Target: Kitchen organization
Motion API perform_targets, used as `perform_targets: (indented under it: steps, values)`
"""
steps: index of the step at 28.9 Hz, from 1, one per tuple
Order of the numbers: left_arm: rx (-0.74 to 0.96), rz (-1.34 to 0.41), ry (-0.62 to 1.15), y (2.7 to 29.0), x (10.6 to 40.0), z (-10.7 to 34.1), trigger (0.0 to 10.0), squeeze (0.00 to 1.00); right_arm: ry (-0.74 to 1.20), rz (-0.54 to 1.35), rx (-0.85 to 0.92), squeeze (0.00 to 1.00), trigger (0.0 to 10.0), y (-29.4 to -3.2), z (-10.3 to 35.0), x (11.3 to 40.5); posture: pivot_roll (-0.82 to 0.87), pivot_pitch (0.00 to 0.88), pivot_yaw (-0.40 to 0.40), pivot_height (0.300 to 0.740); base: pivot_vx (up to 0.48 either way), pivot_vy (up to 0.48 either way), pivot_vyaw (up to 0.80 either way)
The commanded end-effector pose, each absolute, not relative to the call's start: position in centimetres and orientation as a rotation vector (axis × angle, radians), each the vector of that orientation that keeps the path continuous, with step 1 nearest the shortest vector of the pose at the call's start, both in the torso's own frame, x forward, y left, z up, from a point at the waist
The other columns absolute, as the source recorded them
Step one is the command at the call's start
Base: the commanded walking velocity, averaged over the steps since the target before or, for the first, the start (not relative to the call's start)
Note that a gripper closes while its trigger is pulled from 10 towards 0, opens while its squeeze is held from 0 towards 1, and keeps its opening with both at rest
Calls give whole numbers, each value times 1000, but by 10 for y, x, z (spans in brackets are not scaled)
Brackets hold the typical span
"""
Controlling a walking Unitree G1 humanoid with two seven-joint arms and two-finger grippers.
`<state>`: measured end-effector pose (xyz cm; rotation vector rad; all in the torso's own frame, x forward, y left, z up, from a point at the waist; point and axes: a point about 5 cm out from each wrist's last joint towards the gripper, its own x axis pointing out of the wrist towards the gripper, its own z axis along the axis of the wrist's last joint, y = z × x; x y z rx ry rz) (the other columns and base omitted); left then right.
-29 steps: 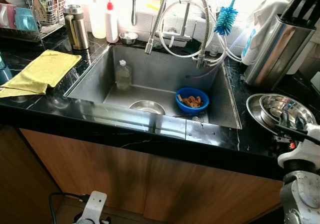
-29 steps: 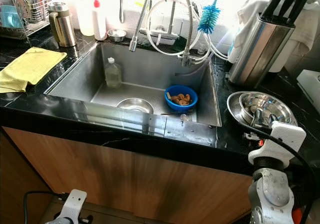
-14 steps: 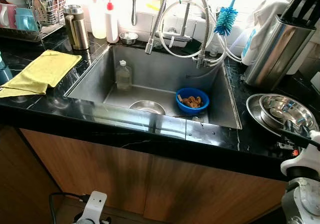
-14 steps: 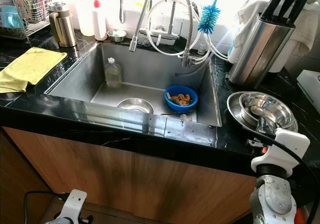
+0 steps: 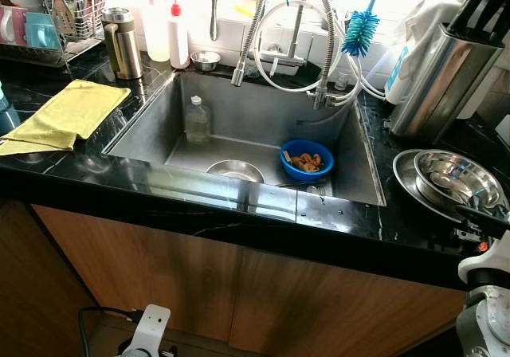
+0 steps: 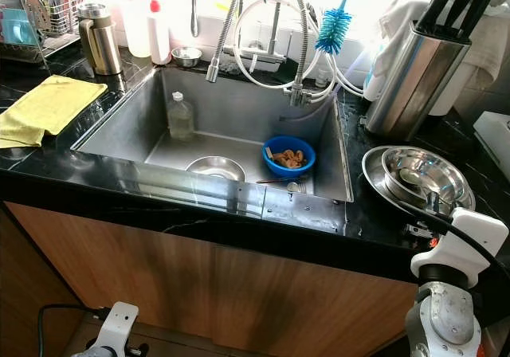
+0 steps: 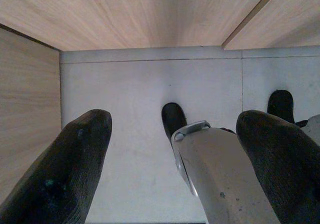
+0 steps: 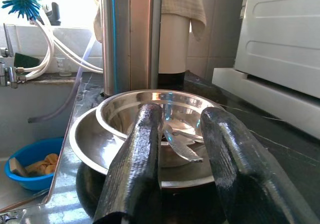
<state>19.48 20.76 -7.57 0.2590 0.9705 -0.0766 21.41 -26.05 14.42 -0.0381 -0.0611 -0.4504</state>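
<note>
Two stacked steel bowls [image 5: 458,178] sit on the black counter right of the sink, with spoons [image 8: 182,149] lying in the upper one. My right gripper [image 5: 478,215] hovers at their near rim, fingers [image 8: 142,149] slightly apart and holding nothing. In the sink [image 5: 239,106] are a blue bowl [image 5: 307,158] of brown food, a steel bowl [image 5: 233,170] and a clear plastic bottle [image 5: 195,119]. My left gripper [image 7: 175,119] hangs open over the pale floor, beside the wooden cabinet front [image 5: 239,285].
A tall steel utensil holder [image 5: 438,78] stands behind the stacked bowls. A yellow cloth [image 5: 64,114] lies on the left counter, with a steel flask [image 5: 122,42] and dish rack [image 5: 48,14] behind it. Faucet hoses and a blue brush [image 5: 360,30] hang over the sink's back.
My right gripper has drawn back from over the stacked steel bowls toward the counter's front edge. Everything else stays put.
</note>
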Motion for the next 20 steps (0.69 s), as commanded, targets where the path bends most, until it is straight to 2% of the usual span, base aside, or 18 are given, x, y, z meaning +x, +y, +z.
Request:
perform_targets:
  steps: [1, 5, 6, 20]
  values:
    - [272, -95, 984, 206, 194, -77, 10000, 0, -82, -468, -37, 1000, 10000, -265, 151, 211, 117, 0, -132, 736, 0, 0, 0]
    - [272, -95, 984, 206, 194, -77, 10000, 0, -82, -468, -36, 1000, 10000, -265, 151, 211, 117, 0, -132, 736, 0, 0, 0]
    - [273, -95, 983, 206, 194, -76, 10000, 0, -79, -470, -40, 0, 10000, -265, 151, 211, 118, 0, -131, 736, 0, 0, 0]
    - [275, -95, 982, 206, 195, -76, 10000, 0, -44, -503, -20, 0, 10000, -268, 141, 208, 118, 0, -130, 736, 0, 0, 0]
